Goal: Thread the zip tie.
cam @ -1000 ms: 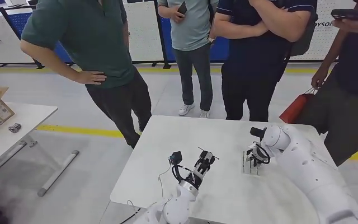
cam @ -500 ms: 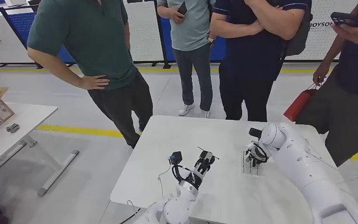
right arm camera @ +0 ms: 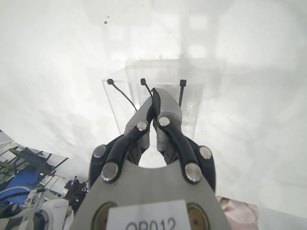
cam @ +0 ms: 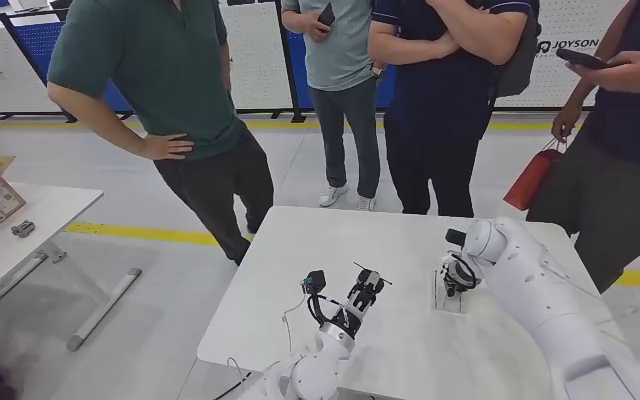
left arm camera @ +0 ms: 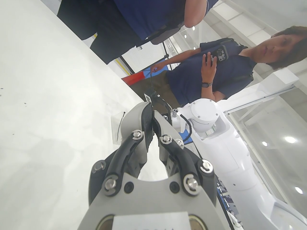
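White table [cam: 300, 250] carries everything you are working with. On the left, toward the near edge, your left pincer [left arm camera: 150, 111] is angled up off the surface with its pads pressed together on a thin black zip tie [left arm camera: 152, 82]. The strap sticks out past the tips into the air, clear of the table. Further right and well apart from that arm, a clear stand [right arm camera: 109, 101] rests on the table. It holds three black ties in a row, their heads lined up along one edge: an outer tie [right arm camera: 110, 81], the middle tie [right arm camera: 143, 81] and the other outer tie [right arm camera: 182, 83]. Your right pincer [right arm camera: 155, 94] hangs just over the stand, pointed down at it, its pads closed against each other with no gap showing. The middle tie's strap runs straight to those tips and disappears behind them, so you cannot tell whether it is pinched or only touched. The two outer ties lie free of the pincer.
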Available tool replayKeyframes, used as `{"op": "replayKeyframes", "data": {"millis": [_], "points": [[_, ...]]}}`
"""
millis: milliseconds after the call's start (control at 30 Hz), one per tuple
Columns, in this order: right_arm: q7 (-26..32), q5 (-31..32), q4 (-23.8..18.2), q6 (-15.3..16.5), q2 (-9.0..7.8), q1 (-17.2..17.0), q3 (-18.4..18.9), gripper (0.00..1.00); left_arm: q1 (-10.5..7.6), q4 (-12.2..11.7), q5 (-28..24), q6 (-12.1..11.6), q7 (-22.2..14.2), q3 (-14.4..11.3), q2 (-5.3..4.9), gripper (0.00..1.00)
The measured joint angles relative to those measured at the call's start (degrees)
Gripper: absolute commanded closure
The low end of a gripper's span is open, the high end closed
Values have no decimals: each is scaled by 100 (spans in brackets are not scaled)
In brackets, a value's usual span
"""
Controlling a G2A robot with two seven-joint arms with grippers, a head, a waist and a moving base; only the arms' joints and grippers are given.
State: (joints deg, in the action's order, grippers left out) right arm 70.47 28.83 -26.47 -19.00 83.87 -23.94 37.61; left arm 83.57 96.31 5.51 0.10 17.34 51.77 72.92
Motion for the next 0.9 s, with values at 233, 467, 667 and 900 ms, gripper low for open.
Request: {"op": "replayKeyframes", "data": {"millis": [233, 467, 667, 900], "points": [[-63, 22, -33, 118, 7, -6, 48, 100, 0, 0, 0, 0, 0, 0, 0, 100], [-155, 154, -555, 31, -139, -183, 209, 100, 0, 0, 0, 0, 0, 0, 0, 100], [-5, 486, -1309, -51, -417, -500, 505, 100, 0, 0, 0, 0, 0, 0, 0, 100], [62, 922, -2152, -48, -734, -979, 1182, 100, 0, 0, 0, 0, 0, 0, 0, 100]]}}
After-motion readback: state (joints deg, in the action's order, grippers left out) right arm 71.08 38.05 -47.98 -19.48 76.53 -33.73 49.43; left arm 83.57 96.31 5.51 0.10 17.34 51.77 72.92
